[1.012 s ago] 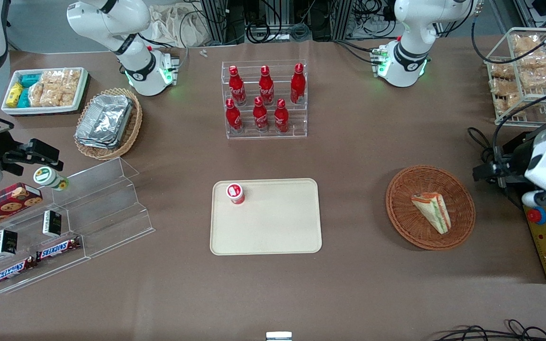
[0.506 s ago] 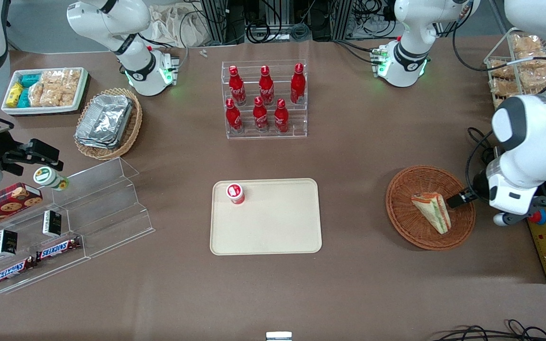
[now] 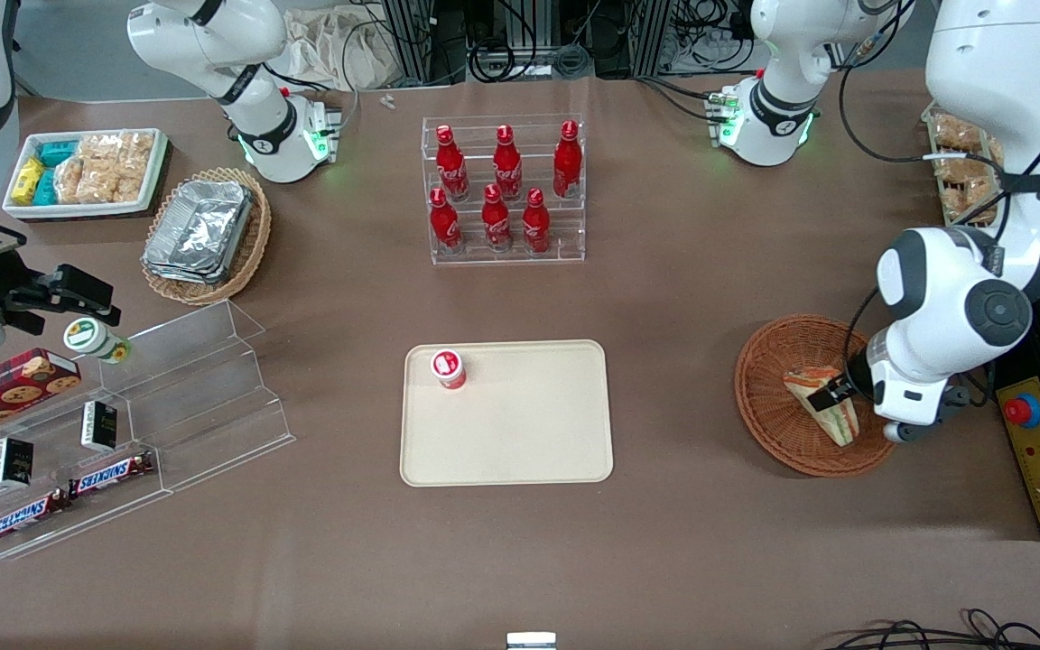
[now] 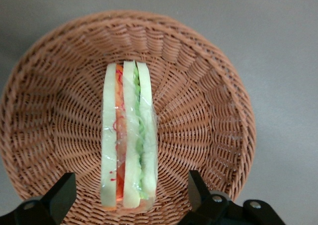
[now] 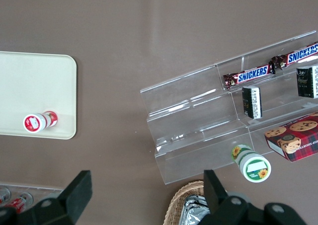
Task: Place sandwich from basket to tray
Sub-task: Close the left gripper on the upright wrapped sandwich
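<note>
In the basket (image 4: 208, 86) under my wrist camera, the sandwich (image 4: 128, 135) lies across the middle of the weave, cut face up, with the gripper (image 4: 130, 197) hovering above its broad end, fingers (image 4: 62, 195) spread wide, one on each side, touching nothing. It looks light, soft and film-wrapped, so I judge it squashy and a bit slick. I would pinch across the two outer bread slices near the thicker end, gently. Its long axis runs between the fingers. From the front, the wedge (image 3: 820, 402) tapers toward the camera, and the tray (image 3: 520, 433) lies well apart toward the parked arm, carrying a small red-capped bottle (image 3: 449, 368).
</note>
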{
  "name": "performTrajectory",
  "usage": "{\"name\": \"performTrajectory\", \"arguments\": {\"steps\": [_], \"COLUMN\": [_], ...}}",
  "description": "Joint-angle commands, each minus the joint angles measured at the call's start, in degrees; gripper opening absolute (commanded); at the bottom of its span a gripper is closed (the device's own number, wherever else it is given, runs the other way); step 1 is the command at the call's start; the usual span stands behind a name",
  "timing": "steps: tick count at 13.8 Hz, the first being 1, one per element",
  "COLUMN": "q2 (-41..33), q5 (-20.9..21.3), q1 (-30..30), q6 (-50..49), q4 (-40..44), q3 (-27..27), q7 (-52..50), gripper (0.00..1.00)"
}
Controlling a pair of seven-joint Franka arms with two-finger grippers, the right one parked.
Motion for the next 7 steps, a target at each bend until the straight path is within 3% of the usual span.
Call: {"name": "performTrajectory", "arguments": {"steps": [1,4,5,6,7], "q2": [1.7,2.6,2.9,3.0,2.9], "q5": [0.3,0.3,0.3,0.3,0.3], "q1": [-0.5,-0.5,-0.5,-0.5,-0.5], "q6": [2.3,5.5,5.6,5.6,5.6], "q4": [-0.5,-2.5,-2.3,-2.2,-1.8], "q3": [0.6,0.6,0.6,0.6,0.6], "q7": [-1.1,-1.1,-1.1,-1.1,-1.1], "gripper": [1.00,0.99,0.79,0.34,0.00]}}
